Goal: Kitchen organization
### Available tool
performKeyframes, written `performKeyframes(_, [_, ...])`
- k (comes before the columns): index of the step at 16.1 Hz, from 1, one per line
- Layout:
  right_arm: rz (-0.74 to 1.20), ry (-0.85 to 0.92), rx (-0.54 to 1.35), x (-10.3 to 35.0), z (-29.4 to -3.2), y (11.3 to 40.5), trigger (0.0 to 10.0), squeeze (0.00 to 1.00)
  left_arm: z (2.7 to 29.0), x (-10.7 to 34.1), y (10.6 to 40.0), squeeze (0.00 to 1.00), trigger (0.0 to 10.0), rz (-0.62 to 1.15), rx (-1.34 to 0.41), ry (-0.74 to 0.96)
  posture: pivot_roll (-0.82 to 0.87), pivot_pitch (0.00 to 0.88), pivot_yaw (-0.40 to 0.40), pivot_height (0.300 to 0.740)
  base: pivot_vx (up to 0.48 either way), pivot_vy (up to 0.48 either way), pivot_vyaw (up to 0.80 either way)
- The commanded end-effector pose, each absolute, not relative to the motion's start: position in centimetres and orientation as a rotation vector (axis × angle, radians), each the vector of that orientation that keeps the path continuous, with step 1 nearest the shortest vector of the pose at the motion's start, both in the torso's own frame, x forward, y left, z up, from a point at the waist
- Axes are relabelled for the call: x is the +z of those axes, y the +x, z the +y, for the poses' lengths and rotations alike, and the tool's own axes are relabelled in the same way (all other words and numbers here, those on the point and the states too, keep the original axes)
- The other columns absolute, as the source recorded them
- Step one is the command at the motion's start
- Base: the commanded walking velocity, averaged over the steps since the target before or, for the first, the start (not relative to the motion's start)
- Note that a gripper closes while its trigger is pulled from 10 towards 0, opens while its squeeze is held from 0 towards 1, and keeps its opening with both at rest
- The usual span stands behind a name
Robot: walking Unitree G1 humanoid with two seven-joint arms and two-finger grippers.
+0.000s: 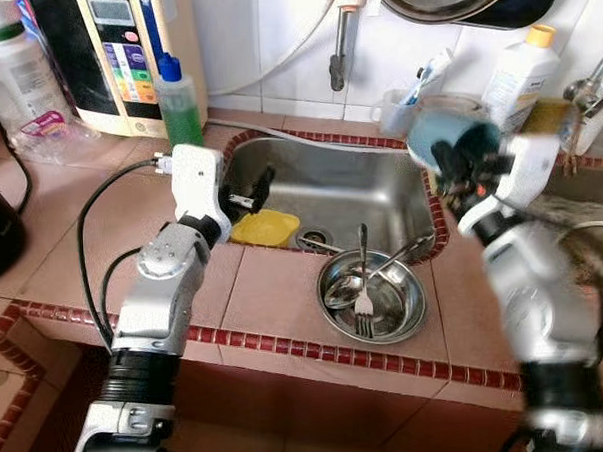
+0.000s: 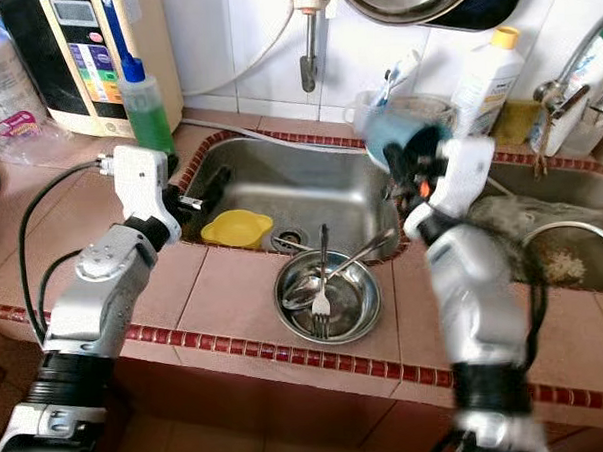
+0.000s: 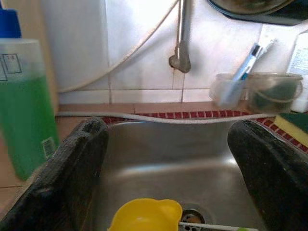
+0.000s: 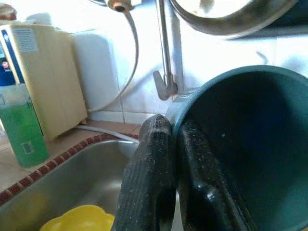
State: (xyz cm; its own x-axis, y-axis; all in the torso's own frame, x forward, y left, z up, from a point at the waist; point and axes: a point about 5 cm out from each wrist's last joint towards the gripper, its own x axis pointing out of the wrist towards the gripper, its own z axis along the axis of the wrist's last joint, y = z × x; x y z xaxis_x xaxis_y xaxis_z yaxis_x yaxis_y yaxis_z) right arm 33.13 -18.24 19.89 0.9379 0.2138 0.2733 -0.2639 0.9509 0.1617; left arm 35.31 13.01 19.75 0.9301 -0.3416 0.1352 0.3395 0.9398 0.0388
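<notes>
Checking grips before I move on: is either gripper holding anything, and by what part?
The right gripper holds a teal cup by its rim, one finger outside and one inside the wall. The left gripper is open over the sink, holding nothing.

A bench of pinkish-tan tiles ran across the kitchen, its front edge and the rim of the sink trimmed with small dark-red tiles. A stainless steel sink was sunk into it, with a round drain at its lower end. Behind it rose a wall of glossy white tiles, brightly lit and glaring in places. A metal tap hung down from the wall above the sink, and a pale hose curved away from it toward the left. At the lower left, another part of the bench showed similar tan tiles with a dark-red border.
</notes>
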Motion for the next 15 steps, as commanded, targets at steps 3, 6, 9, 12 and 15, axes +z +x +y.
performKeyframes(3, [-0.286, 0.192, 0.203, 19.9, -18.1, 32.3, 10.0, 0.0, 12.4, 19.3, 35.2, 0.0, 10.0, -0.143, -0.363, 0.065, -0.2, 0.009, 0.04, 0.74, 0.0, 0.0, 0.0])
performKeyframes(6, [-0.285, 0.174, 0.193, 19.6, -17.5, 31.9, 10.0, 0.0, 13.0, 18.9, 35.0, 0.0, 10.0, -0.128, -0.342, 0.047, -0.19, 0.007, 0.04, 0.74, 0.0, 0.0, 0.0])
performKeyframes(9, [-0.323, 0.144, 0.202, 20.0, -17.1, 31.8, 10.0, 0.0, 13.2, 18.9, 34.9, 0.0, 10.0, -0.12, -0.331, 0.032, -0.18, 0.003, 0.033, 0.74, 0.162, 0.0, 0.0])
performKeyframes(12, [-0.33, 0.127, 0.24, 20.0, -16.5, 31.4, 10.0, 0.0, 12.8, 18.6, 34.6, 0.0, 10.0, -0.113, -0.345, 0.018, -0.18, 0.003, 0.022, 0.74, 0.3, 0.0, 0.0])
performKeyframes(15, [-0.33, 0.122, 0.252, 20.0, -16.5, 31.3, 10.0, 0.0, 12.8, 18.5, 34.4, 0.0, 10.0, -0.109, -0.341, 0.006, -0.18, 0.004, 0.014, 0.74, 0.306, 0.0, 0.0])
